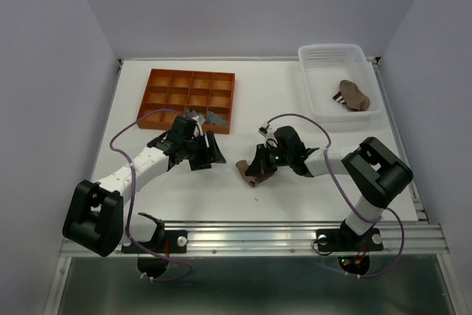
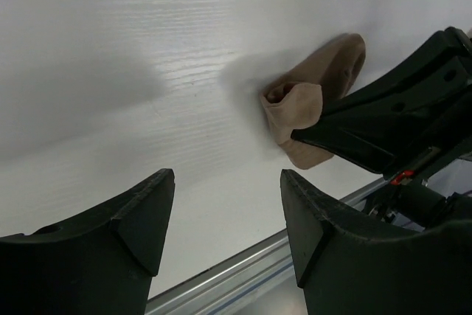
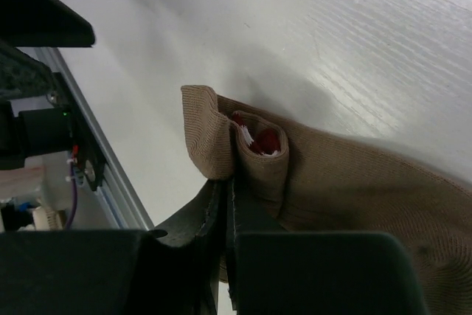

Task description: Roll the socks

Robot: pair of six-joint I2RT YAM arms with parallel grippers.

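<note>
Over the white worktop (image 1: 273, 94), my left claw (image 2: 221, 204) hung released, jaws well apart with nothing between them, left of centre in the overhead view. My right claw (image 3: 228, 193), just right of centre, was clenched on the folded edge of the tan sock (image 3: 354, 189), which lay at centre.

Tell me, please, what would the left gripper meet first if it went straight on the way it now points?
Probably the table, just short of the tan sock that the right gripper pinches. The left gripper, open, aims slightly beside that sock, though depth is unclear.
</note>
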